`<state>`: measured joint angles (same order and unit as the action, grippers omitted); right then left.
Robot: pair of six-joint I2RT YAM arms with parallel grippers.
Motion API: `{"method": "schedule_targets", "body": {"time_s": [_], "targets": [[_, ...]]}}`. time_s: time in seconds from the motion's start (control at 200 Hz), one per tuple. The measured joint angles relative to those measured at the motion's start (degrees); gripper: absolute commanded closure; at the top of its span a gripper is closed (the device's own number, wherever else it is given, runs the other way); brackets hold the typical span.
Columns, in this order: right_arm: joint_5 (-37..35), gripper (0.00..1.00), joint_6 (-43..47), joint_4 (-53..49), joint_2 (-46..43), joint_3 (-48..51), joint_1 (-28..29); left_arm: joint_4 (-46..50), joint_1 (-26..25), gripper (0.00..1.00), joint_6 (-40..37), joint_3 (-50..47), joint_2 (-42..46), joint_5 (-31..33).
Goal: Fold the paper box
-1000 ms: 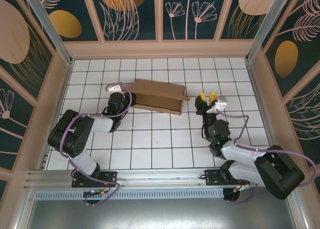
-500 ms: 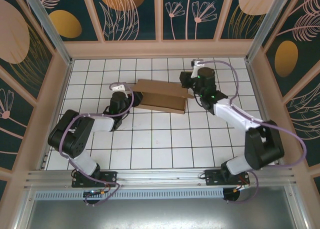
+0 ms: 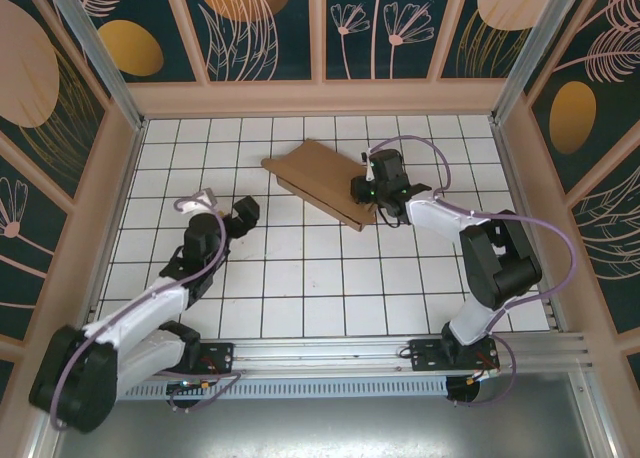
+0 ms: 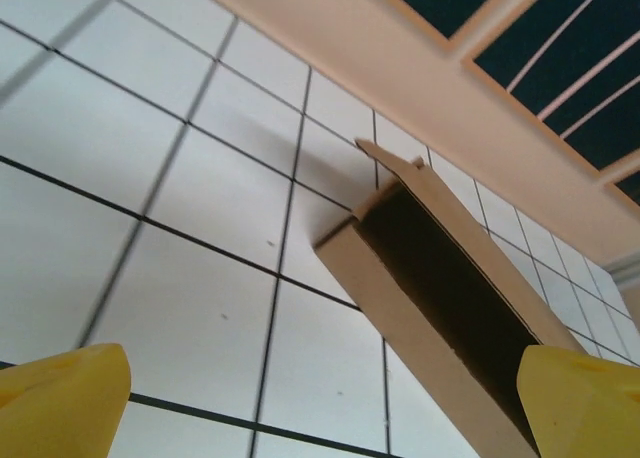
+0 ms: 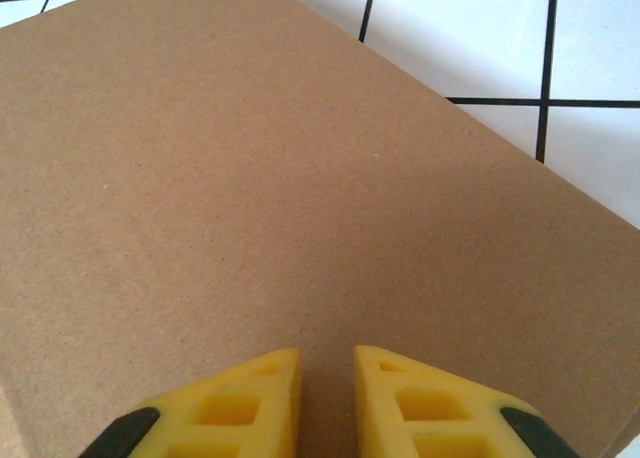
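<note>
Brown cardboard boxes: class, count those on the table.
1. The plain brown cardboard box lies at the far middle of the white tiled table, beneath the right arm's yellow fingers.

One paper box (image 3: 318, 176), two arms (image 3: 190, 268) (image 3: 440, 214)

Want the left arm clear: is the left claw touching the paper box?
Apart. The top external view shows bare tiles between the left claw and the paper box.

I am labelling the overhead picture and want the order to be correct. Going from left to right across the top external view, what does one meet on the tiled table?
left gripper → paper box → right arm's elbow. The right gripper overlaps the box's right end, so it is left out.
</note>
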<state>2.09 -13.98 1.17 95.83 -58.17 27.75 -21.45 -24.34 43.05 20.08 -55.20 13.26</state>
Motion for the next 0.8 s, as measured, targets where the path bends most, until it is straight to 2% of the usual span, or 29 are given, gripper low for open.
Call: {"method": "schedule_targets", "body": {"time_s": [0.045,0.085,0.16,0.265,0.305,0.405,0.435,0.455,0.5,0.54,0.596,0.701,0.771,0.796], "targets": [[-1.2,0.58,0.9,-0.2,-0.2,0.0,0.0,1.2,0.0,0.01,-1.7,0.3,1.7,1.1],[-2.2,0.54,1.7,-0.1,-0.8,0.2,0.0,2.4,0.0,0.01,-3.5,1.8,1.7,1.6],[-3.9,0.52,2.3,0.1,-3.6,1.6,0.0,5.8,0.4,0.01,-7.6,8.7,-2.8,0.8],[-6.0,0.53,3.3,0.2,-8.8,2.4,-0.7,9.8,1.0,0.01,-11.6,24.2,-14.6,-0.3],[-7.9,0.51,3.7,-0.6,-10.3,1.6,-1.0,11.1,1.5,0.01,-13.1,30.0,-18.8,-1.5],[-14.4,0.33,4.7,-4.7,-10.8,-4.1,-1.0,14.5,3.1,0.01,-16.7,44.5,-29.1,-4.1],[-15.9,0.18,5.0,-5.1,-10.8,-5.4,-0.9,14.9,3.6,0.01,-17.5,47.7,-31.6,-4.7],[-16.7,0.11,5.5,-5.3,-10.8,-6.0,-0.9,15.6,4.0,0.01,-18.1,50.2,-33.6,-5.4],[-17.5,0.04,4.6,-5.4,-11.1,-6.6,-1.0,16.8,5.0,0.01,-19.3,54.8,-37.7,-6.7],[-17.0,0.04,3.9,-5.7,-11.5,-6.5,-1.4,18.3,5.9,0.02,-20.4,59.2,-41.8,-8.3],[-13.8,0.11,2.5,-5.7,-12.1,-5.6,-2.8,20.7,6.8,0.03,-21.9,65.4,-47.4,-10.9],[-4.8,0.26,-3.7,-5.3,-14.3,-0.9,-9.0,26.8,7.9,0.04,-25.6,78.2,-59.7,-15.7],[-0.2,0.40,-8.7,-5.3,-15.0,1.9,-13.3,29.2,8.0,0.03,-27.0,80.9,-64.4,-17.8],[1.1,0.42,-10.9,-5.1,-15.1,2.7,-14.3,30.2,8.1,0.04,-27.5,81.0,-65.5,-18.6]]}}
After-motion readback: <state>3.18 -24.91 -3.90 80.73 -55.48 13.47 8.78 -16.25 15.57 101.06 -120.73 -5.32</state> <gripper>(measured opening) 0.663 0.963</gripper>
